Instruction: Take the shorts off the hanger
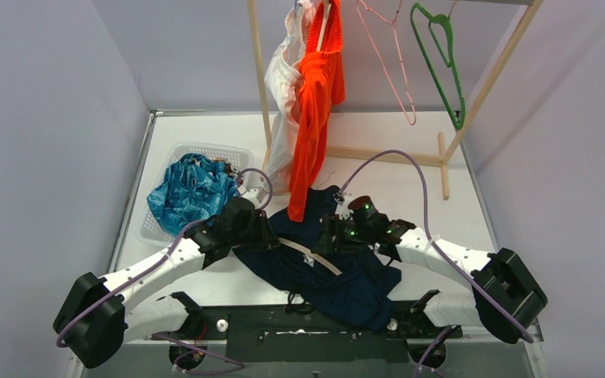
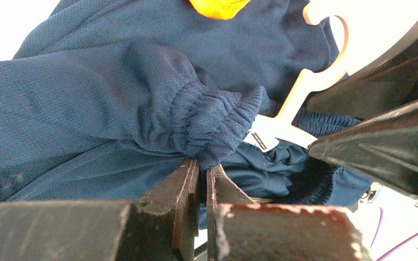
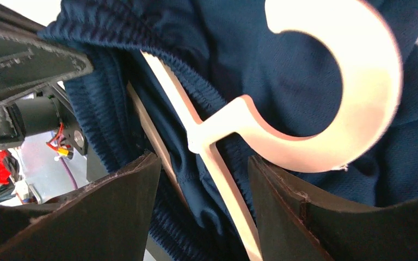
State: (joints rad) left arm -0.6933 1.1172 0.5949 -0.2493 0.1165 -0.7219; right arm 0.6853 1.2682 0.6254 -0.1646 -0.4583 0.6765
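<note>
The dark navy shorts [image 1: 347, 283] lie crumpled on the tabletop [image 1: 394, 205] at 6 o'clock, with a pale hanger [image 3: 326, 81] inside their waistband. The left claw [image 2: 202, 171] is clamped on this waistband, at 9 o'clock of the shorts. The right claw [image 3: 204, 159] stands apart, one finger on each side of the hanger's stem. The orange shorts [image 1: 315, 102] hang on the rack [image 1: 260, 71] at 12 o'clock.
</note>
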